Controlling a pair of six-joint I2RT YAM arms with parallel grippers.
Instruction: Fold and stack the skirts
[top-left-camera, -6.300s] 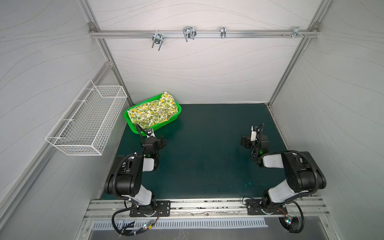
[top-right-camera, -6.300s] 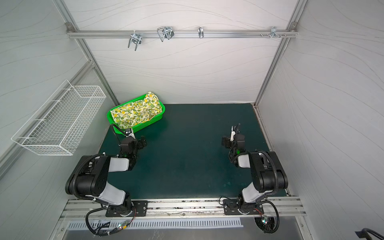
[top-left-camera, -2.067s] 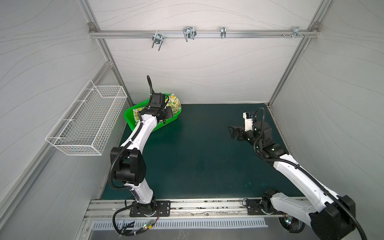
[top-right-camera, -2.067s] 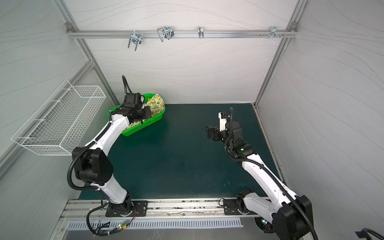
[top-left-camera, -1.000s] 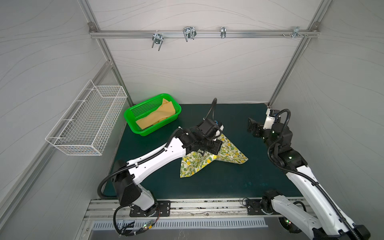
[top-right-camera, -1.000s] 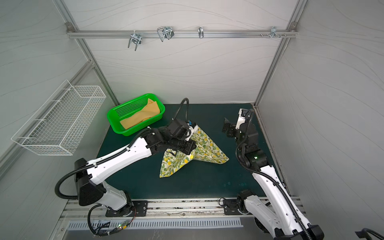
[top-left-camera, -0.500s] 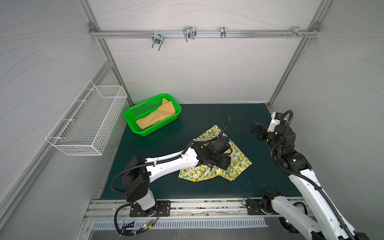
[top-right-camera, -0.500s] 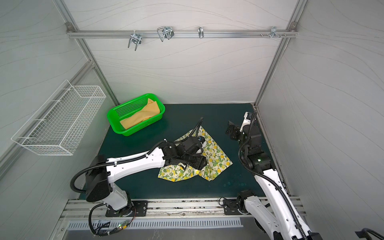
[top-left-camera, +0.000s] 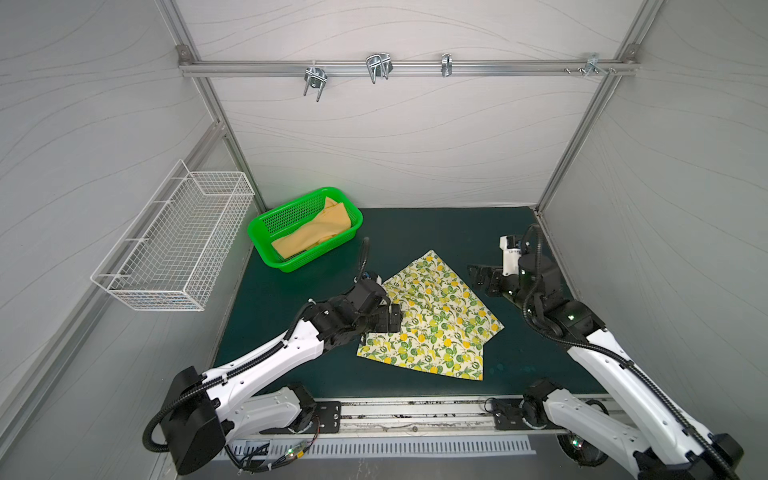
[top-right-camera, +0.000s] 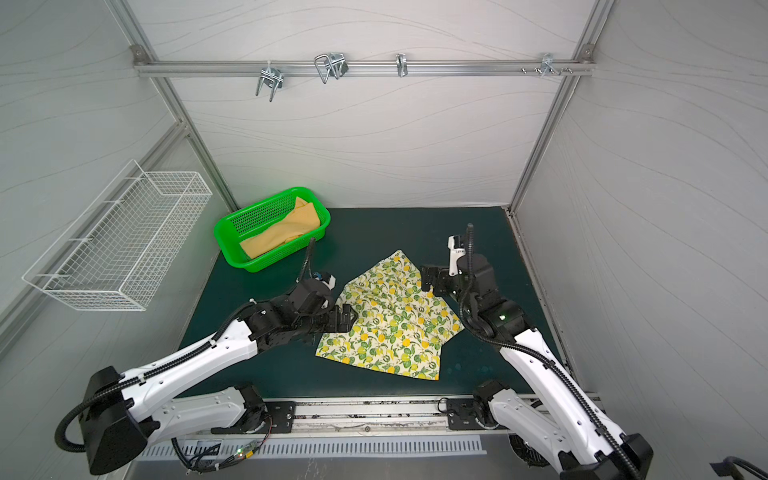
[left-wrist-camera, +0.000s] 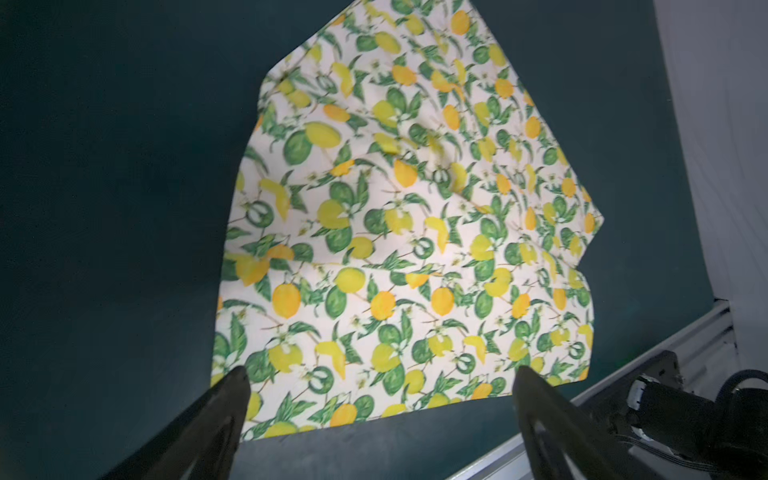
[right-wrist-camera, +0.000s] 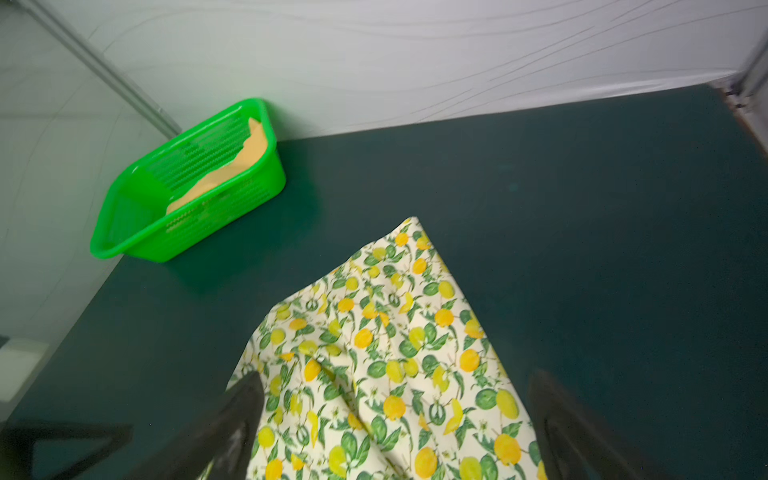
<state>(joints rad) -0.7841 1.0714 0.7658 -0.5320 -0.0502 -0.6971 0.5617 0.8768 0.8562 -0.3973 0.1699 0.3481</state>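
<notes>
The left gripper (left-wrist-camera: 381, 369), clamped on the lemon skirt (top-left-camera: 432, 320) a second before, had let go, its jaws apart at the edge of the cloth, which now lay spread on the mat (top-left-camera: 415, 232). The right gripper (right-wrist-camera: 397, 374) hung wide open beside it; the mustard skirt (top-left-camera: 316, 232) stayed in the green basket (top-left-camera: 324, 250)

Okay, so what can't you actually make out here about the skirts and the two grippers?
Mustard skirt: in both top views the wall of the green basket hides its lower part, so its folds are unclear.
Lemon-print skirt: in both top views the left gripper covers one edge; the right wrist view cuts it off at the frame edge.
Right gripper: its wrist view shows dark, open fingers and the cloth; they are not touching it.
</notes>
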